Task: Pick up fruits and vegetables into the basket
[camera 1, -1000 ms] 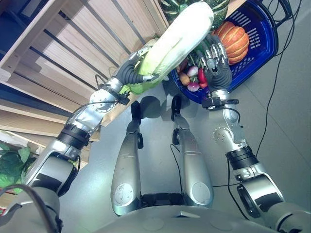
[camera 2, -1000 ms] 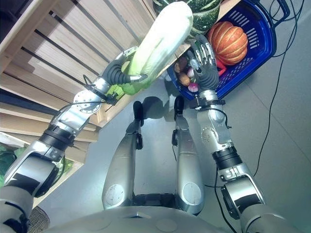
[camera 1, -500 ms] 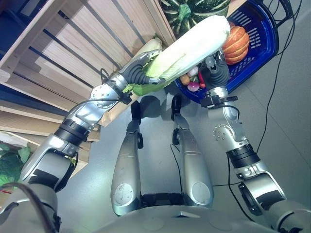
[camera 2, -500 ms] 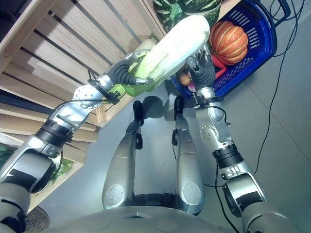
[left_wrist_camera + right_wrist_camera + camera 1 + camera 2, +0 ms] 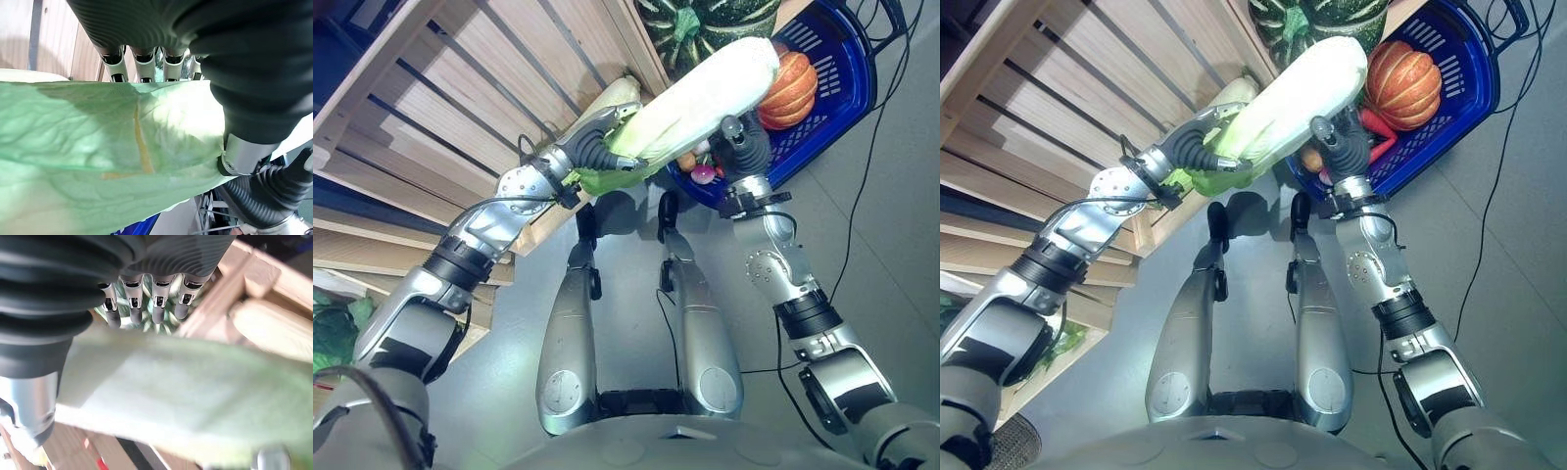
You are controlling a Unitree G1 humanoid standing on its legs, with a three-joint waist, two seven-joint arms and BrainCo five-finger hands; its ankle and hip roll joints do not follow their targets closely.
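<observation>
— Cabbage location?
— Napa cabbage clasped at its leafy end by the left hand, tip over the blue basket.
— Right hand?
— Beneath the cabbage; fingers open.

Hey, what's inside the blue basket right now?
In the blue basket lie an orange pumpkin, something red and a few small roundish vegetables. The cabbage in the left hand and the right hand cover the rest.
</observation>
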